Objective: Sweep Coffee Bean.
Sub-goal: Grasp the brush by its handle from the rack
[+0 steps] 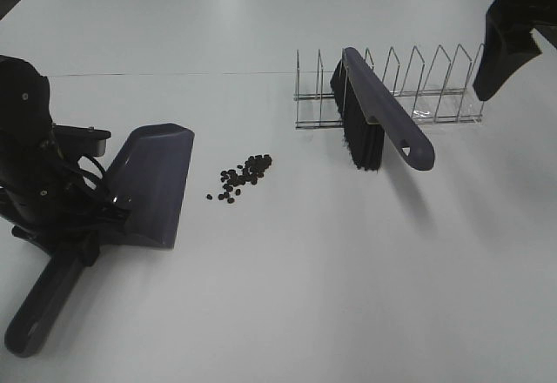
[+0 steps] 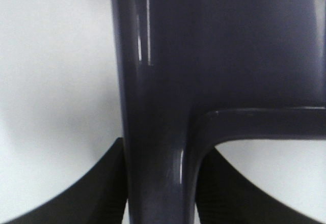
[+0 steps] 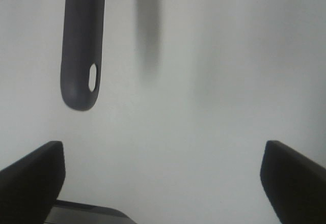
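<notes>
From up high I see one dustpan [image 1: 155, 183] lying flat on the white worktop [image 1: 305, 296]. My left arm [image 1: 35, 165] covers part of its handle. The coffee bean [image 1: 242, 177] pile lies just beside the pan's open edge, not touching it. There are about twenty, too tiny to count for sure. One brush [image 1: 379, 113] leans in one wire rack [image 1: 435, 96]. My right tool [image 1: 500, 57] is up in the corner, partly cut off.

In the left wrist view my left tool [image 2: 158, 198] is closed tight on the dustpan handle. Everything is very close and blurry.

In the right wrist view my two fingers [image 3: 30, 178] stand wide apart, holding nothing. The brush handle has one hole, and its bristles are cut off at the edge.
</notes>
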Motion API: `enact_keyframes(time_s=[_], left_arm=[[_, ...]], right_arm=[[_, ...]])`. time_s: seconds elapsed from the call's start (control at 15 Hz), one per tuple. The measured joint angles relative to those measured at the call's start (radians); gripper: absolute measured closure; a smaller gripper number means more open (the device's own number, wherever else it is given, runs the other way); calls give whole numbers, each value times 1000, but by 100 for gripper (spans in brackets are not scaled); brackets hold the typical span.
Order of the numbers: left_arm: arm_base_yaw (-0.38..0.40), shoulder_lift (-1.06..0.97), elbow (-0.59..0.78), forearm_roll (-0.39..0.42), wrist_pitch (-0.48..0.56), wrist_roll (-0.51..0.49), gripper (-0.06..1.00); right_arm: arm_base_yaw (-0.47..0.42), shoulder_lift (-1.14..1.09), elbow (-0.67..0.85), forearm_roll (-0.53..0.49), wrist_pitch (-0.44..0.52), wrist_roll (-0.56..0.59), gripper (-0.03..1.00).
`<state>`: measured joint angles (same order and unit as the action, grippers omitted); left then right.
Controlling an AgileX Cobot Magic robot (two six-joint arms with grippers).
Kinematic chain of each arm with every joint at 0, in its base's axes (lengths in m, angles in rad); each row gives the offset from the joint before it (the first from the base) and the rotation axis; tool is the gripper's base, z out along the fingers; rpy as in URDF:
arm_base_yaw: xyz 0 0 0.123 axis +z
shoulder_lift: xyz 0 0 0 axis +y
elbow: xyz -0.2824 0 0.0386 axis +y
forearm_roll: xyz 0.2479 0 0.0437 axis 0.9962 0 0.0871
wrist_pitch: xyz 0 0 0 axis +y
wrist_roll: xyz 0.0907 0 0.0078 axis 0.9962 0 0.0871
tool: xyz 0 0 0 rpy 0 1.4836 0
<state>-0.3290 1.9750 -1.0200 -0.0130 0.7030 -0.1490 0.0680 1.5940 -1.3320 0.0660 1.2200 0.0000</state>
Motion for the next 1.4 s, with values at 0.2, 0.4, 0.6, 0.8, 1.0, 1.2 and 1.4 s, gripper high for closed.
enact_keyframes(time_s=[0.2,0.4,0.6,0.8,1.0,1.2,1.4], left_arm=[[0,0,0,-13,13,0,62],[0,0,0,-23,17,0,62],[0,0,0,-24,18,0,62],[0,0,0,-25,18,0,62],[0,0,0,-27,19,0,62],[0,0,0,-30,21,-2,62],[0,0,0,-30,21,-2,62]], right_arm=[[0,155,-113,3,0,-5,1],[0,315,-262,37,0,-6,1],[0,452,-433,127,0,-14,1],[15,564,-570,163,0,-17,1],[63,638,-658,159,0,-18,1],[99,747,-748,161,0,-31,1],[101,808,-772,137,0,-38,1]])
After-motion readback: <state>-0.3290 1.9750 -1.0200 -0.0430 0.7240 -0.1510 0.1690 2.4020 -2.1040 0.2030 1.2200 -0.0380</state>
